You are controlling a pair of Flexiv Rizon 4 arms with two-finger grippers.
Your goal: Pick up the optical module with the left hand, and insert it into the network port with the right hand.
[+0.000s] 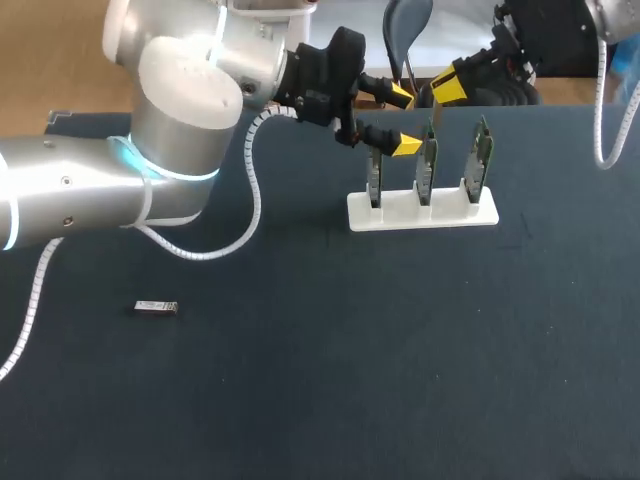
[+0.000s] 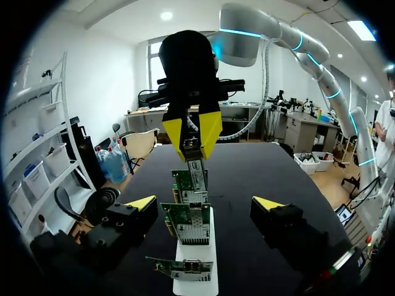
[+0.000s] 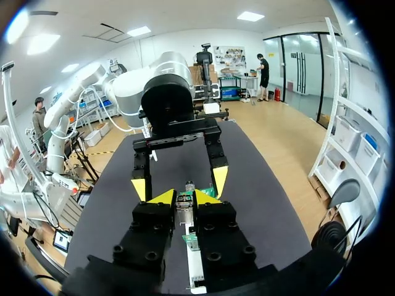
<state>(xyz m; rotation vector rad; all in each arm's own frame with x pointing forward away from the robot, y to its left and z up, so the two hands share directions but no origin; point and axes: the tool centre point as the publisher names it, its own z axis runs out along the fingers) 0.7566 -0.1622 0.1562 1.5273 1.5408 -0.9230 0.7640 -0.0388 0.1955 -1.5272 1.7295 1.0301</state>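
Head view: a white rack (image 1: 422, 213) stands on the dark table (image 1: 400, 350) with three slots, and one of the three green network cards (image 1: 426, 165) stands upright in each. The left gripper (image 1: 404, 121), on the arm coming in from the left, hangs well above the rack's left and middle cards, fingers spread wide and holding nothing. The right gripper (image 1: 450, 88) reaches in from the far right corner, just behind the row of cards. A loose module (image 1: 156, 308), small and silver, lies alone on the table well apart from the rack, towards the left.

Left wrist view: the rack (image 2: 196, 285) and its cards line up ahead of and between the spread yellow fingers (image 2: 142, 203). Beyond them the right gripper (image 2: 192, 132) points down, pinching an optical module (image 2: 192, 148) just over the farthest card; whether the two touch cannot be told.

Right wrist view: the right gripper (image 3: 185, 197) has both yellow tips pressed on the optical module (image 3: 185, 202) from two sides, above the rack (image 3: 194, 265). The left gripper (image 3: 179, 184) faces it, spread apart.

Modules counted: two, one held and one on the table. Print on the cards is too small to read.
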